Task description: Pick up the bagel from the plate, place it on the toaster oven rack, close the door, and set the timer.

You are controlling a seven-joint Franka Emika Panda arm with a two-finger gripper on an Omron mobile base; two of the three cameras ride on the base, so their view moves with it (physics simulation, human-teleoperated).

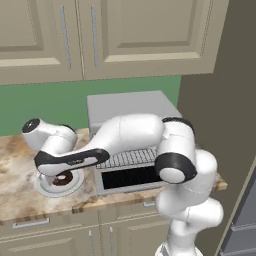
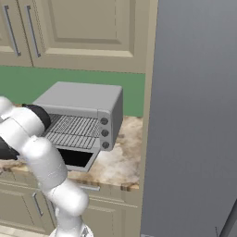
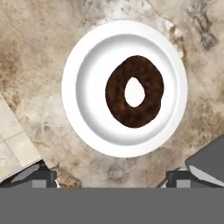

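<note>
The bagel (image 3: 134, 91) lies flat in the well of the white plate (image 3: 85, 52), a little off-centre, and the plate rests on the marbled stone counter (image 3: 39, 87) just beside the toaster oven (image 1: 131, 107). The oven's door (image 1: 131, 177) is folded down flat, and the wire rack (image 2: 71, 132) inside holds nothing. The gripper (image 3: 111, 177) hangs above the plate with its fingers spread wide apart, touching neither plate nor bagel.

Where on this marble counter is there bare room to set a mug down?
Bare marble counter lies right of the grey toaster oven, up to the tall grey panel. It is crowded left of the oven, where the round white plate with the dark brown bagel sits under the open gripper.
</note>
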